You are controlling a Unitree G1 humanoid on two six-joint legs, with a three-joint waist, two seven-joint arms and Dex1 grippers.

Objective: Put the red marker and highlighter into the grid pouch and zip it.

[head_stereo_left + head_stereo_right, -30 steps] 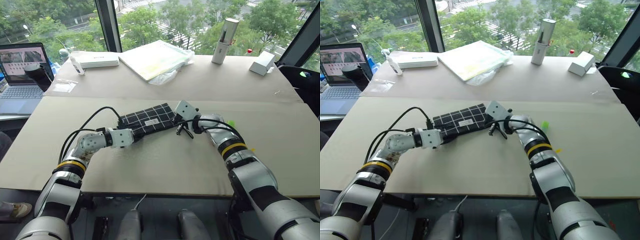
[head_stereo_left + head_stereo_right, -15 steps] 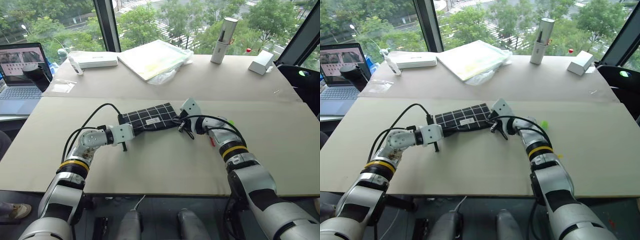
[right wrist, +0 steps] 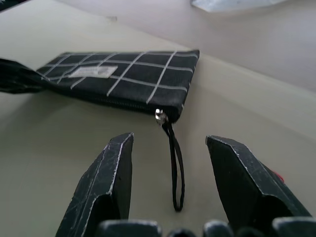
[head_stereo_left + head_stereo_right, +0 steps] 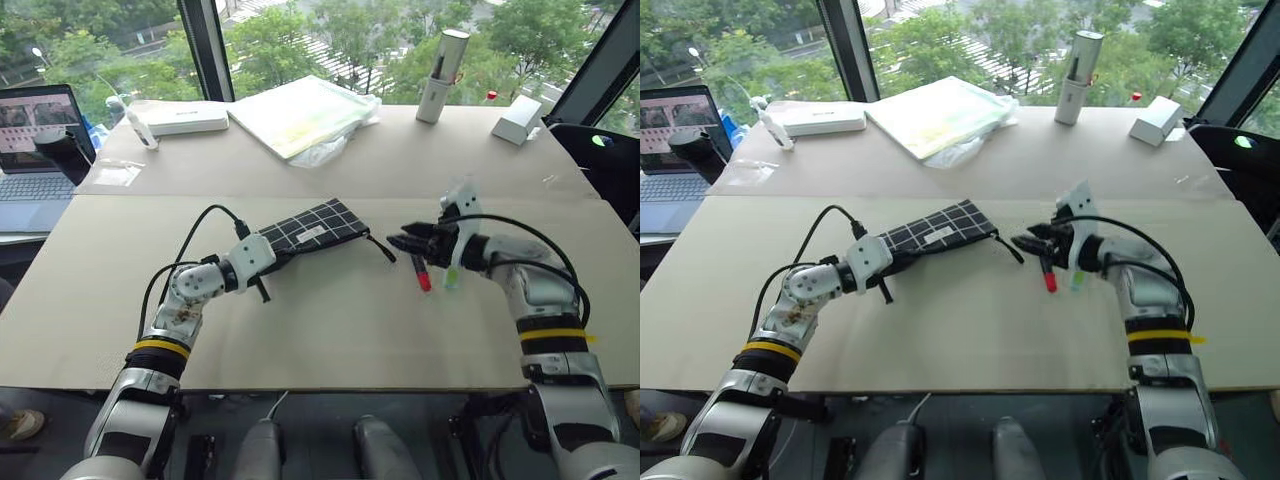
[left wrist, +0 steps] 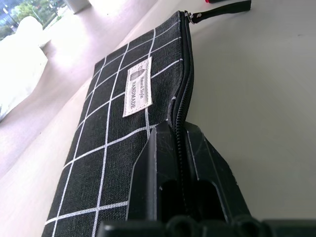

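Note:
The grid pouch (image 4: 310, 228) lies flat at mid-table, label up, its black pull cord (image 4: 382, 248) trailing from the zipper slider at its right end. My left gripper (image 4: 262, 268) is shut on the pouch's near-left end; the left wrist view shows both fingers (image 5: 158, 163) pinching the zipper edge of the pouch (image 5: 123, 113). My right gripper (image 4: 408, 241) hovers open to the right of the cord, nothing between its fingers (image 3: 116, 173). The red marker (image 4: 421, 274) and the highlighter (image 4: 451, 277) lie side by side on the table just under the right gripper, outside the pouch.
A laptop (image 4: 35, 150) sits at the far left. Along the back stand a white box (image 4: 185, 118), a plastic-wrapped pad (image 4: 305, 115), a tall cylinder (image 4: 440, 62) and a small white box (image 4: 518, 122). A seam (image 4: 150, 195) crosses the table behind the pouch.
My right gripper let go at the pouch's right end, opened, and drew back to the right, uncovering the marker and highlighter. My left gripper closed on the pouch's left end.

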